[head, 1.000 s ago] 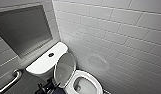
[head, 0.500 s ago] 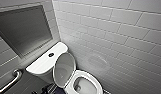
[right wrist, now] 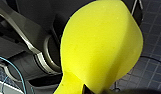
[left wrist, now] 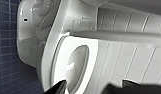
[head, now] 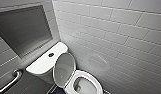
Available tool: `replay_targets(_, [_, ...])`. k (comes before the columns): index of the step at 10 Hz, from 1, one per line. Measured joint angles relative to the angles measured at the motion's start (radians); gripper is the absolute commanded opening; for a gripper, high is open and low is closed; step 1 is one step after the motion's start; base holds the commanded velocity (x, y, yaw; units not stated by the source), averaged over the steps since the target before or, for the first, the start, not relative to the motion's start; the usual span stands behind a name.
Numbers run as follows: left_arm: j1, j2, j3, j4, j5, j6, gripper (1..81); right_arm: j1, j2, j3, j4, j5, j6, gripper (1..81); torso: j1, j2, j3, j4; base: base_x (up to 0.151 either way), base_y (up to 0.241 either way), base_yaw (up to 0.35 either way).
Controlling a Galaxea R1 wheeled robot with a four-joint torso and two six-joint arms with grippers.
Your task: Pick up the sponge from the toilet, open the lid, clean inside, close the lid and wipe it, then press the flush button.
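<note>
The white toilet (head: 94, 78) stands against the tiled wall, with its lid (head: 64, 68) raised and leaning towards the tank (head: 41, 65). A dark flush button (head: 51, 54) sits on the tank top. In the left wrist view the seat (left wrist: 58, 62) and the bowl opening (left wrist: 77, 65) lie close ahead, and my left gripper (left wrist: 93, 88) is open, its dark fingers (left wrist: 59, 88) spread wide with nothing between them. In the right wrist view my right gripper (right wrist: 84, 89) is shut on the bright yellow sponge (right wrist: 101, 47), which is pinched at one end and bulges out.
A metal grab bar (head: 11, 81) runs along the wall beside the tank. A dark framed panel (head: 23, 30) hangs above it. White tiles (head: 121, 37) cover the wall on the toilet's other side. The floor has small dark blue tiles (right wrist: 151, 70).
</note>
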Motion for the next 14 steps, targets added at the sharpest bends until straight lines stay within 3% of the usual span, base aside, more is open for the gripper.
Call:
replay_targets(4, [0.101,0.080,-0.262,0.698,-0.007,0.019,81.1,0.009,-0.012,-0.006,-0.002,0.000,-0.001,1.0,0.000,0.000,0.000,0.000,0.000,0.000,0.000])
replay_targets(6, [0.169,0.127,-0.366,0.957,-0.058,0.026,81.1,0.014,-0.008,-0.009,-0.003,0.005,-0.003,1.0,0.000,0.000,0.000,0.000,0.000,0.000,0.000])
replay_targets(11, [0.263,0.265,-0.568,1.199,-0.120,0.024,81.1,0.033,-0.004,-0.008,-0.003,0.005,-0.005,1.0,0.000,0.000,0.001,0.000,0.000,0.000,0.000])
replay_targets(14, [0.300,0.322,-0.680,1.231,-0.145,0.010,81.1,0.034,-0.003,-0.008,-0.003,0.003,-0.006,1.0,0.000,0.000,0.001,0.000,0.000,0.000,0.000])
